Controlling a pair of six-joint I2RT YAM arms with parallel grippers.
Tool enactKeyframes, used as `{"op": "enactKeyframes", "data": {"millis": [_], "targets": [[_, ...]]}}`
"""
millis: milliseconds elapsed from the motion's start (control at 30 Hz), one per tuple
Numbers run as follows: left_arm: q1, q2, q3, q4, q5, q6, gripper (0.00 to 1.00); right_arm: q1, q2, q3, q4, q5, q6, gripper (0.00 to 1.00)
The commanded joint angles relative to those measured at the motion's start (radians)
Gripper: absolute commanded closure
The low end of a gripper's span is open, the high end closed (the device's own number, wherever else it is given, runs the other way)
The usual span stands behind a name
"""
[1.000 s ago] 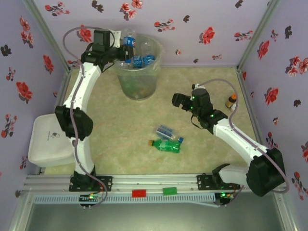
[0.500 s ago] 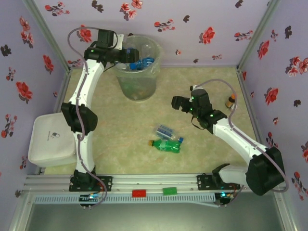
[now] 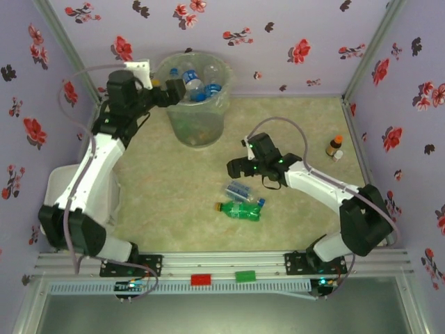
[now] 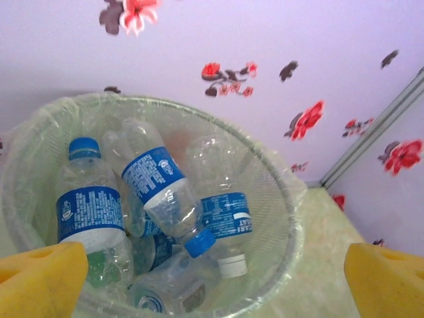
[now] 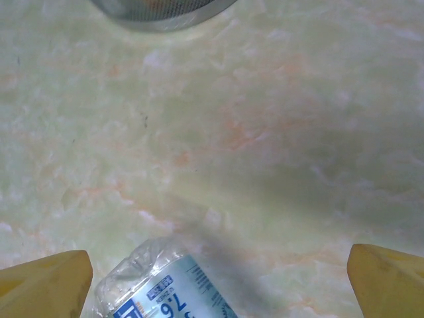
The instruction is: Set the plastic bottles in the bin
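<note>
Well, nearest to me a green bottle is lying on its side on the table, with a clear blue-labelled bottle lying touching it on the far side. The right gripper is hovering just beyond that pair, its jaws standing wide apart and gripping nothing. In its wrist view the end of the clear bottle is showing low between the yellow fingertips. Off to the right, a tiny brown bottle is standing upright, right beside a small white object. Farther back the bin is sitting near the far wall, holding several blue-labelled bottles heaped inside. The left gripper is hanging at the bin's left rim, jaws spread fully and carrying nothing.
</note>
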Motion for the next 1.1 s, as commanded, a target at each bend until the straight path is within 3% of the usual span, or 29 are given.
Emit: {"op": "enactKeyframes", "data": {"millis": [0, 233, 433, 733, 1067], "targets": [[0.003, -0.065, -0.171, 0.228, -0.054, -0.105, 0.0, 0.035, 0.036, 0.06, -0.086, -0.005, -0.092, 0.0], [-0.005, -0.203, -0.613, 0.565, -0.118, -0.347, 0.0, 0.103, 0.119, 0.131, -0.196, 0.048, -0.174, 0.01], [-0.071, -0.223, -0.784, 0.61, -0.176, -0.445, 0.0, 0.149, 0.184, 0.184, -0.288, 0.098, -0.229, 0.01], [-0.151, -0.148, -0.816, 0.579, -0.175, -0.473, 0.0, 0.181, 0.261, 0.196, -0.323, 0.134, -0.258, 0.03], [-0.161, -0.108, -0.766, 0.581, -0.172, -0.456, 0.0, 0.182, 0.35, 0.221, -0.285, 0.203, -0.288, 0.16]]}}
